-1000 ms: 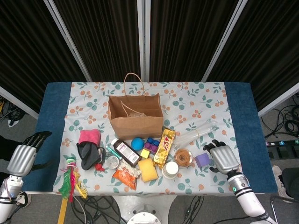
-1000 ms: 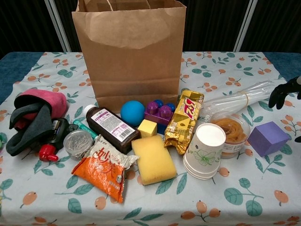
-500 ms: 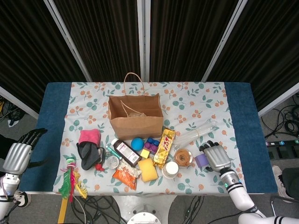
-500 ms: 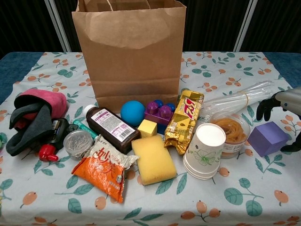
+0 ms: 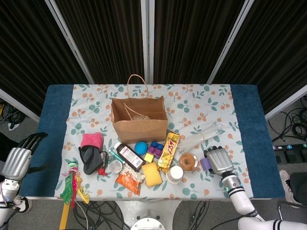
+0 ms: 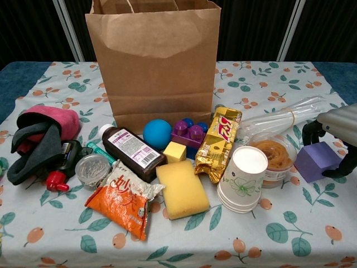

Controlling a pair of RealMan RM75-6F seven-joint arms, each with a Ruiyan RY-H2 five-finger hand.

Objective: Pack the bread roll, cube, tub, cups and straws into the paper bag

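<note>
The right hand (image 6: 334, 139) arches over the purple cube (image 6: 315, 160), fingers closed on either side, ready to lift. The paper bag (image 5: 139, 122) stands open beyond, left of it.

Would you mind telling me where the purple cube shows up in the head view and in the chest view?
Head view: the purple cube sits near the table's front right, partly under the right hand.
Chest view: the cube is at the right edge, below the same hand.
Shared landmark: the clear tub just to its left.
</note>
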